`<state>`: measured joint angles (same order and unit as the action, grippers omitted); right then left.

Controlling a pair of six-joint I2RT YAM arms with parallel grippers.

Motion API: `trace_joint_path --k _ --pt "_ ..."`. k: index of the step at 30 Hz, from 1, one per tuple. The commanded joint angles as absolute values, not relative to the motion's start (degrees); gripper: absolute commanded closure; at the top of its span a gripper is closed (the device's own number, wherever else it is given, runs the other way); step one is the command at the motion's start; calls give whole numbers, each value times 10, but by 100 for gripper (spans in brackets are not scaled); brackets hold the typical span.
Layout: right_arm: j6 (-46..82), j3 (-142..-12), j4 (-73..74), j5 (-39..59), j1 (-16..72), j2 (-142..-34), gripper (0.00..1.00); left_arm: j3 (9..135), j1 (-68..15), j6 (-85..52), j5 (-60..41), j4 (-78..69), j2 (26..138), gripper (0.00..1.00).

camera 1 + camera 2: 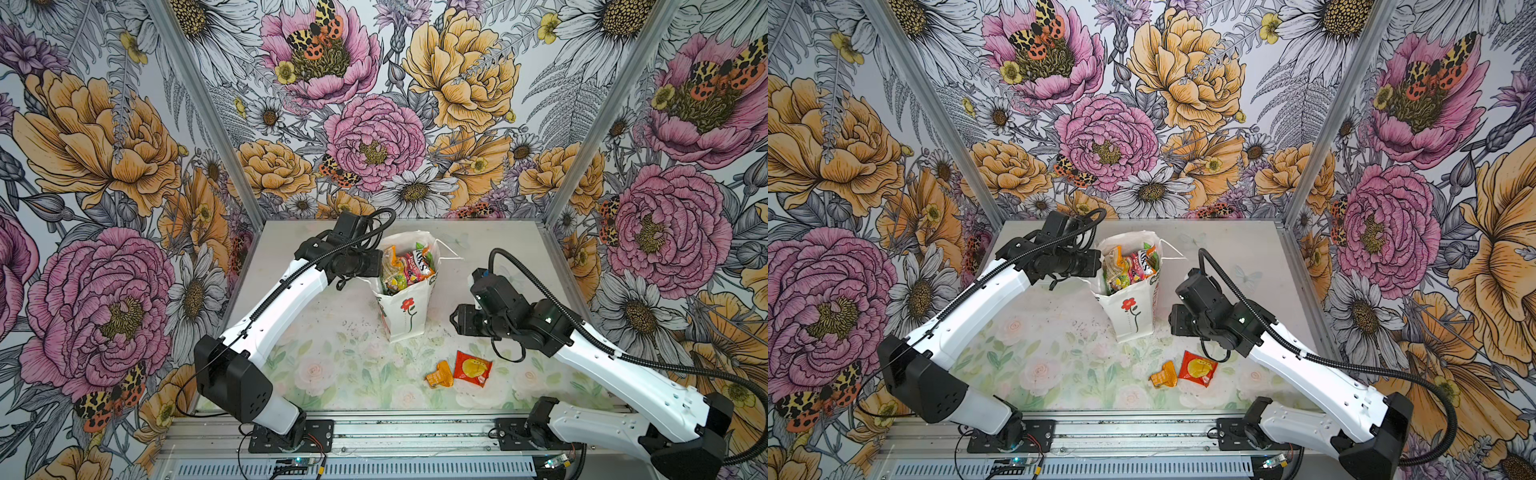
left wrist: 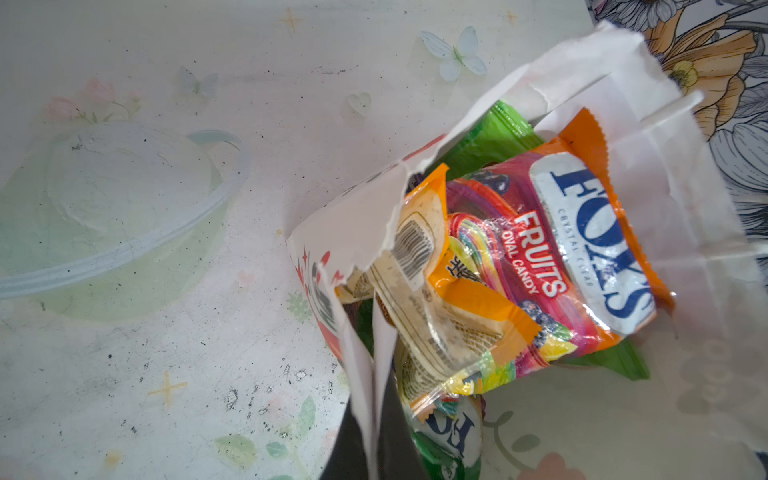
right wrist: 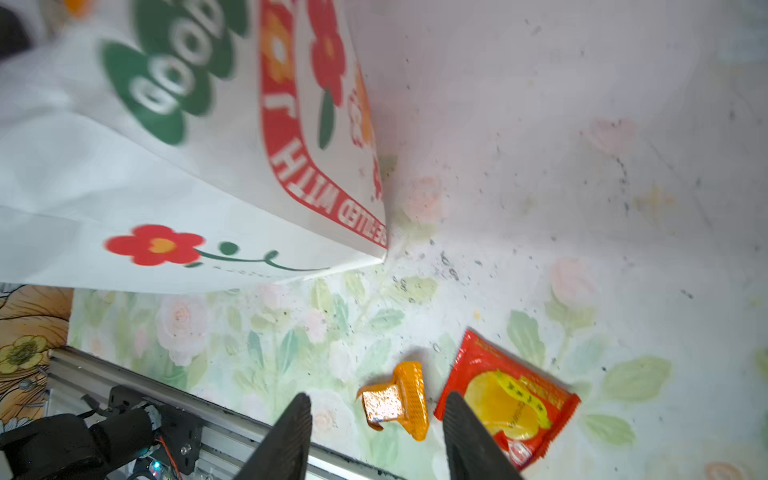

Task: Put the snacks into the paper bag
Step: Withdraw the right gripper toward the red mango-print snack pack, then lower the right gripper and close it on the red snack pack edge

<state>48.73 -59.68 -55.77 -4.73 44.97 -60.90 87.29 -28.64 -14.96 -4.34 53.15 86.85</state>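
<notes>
The left gripper (image 1: 375, 267) is pressed together on the paper bag's (image 1: 405, 320) torn rim, its fingers mostly hidden by paper. The right gripper (image 3: 378, 399) is spread, the orange packet (image 3: 395, 403) lies just past its tips, and the red-yellow packet (image 3: 515, 395) beside it is partly behind one finger.

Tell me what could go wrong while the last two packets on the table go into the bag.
The rim of the paper bag is already torn near where the left jaws seem to pinch it; a pull may rip it further. The bag looks nearly full, so added packets may slide out. The orange packet and red-yellow packet lie close together; the open right jaws may catch both or push one away.
</notes>
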Motion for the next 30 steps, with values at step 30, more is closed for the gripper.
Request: trace_joint_path --k 30 --pt "691 -266 -432 -15 395 -571 54 873 -286 -143 -35 503 845 100"
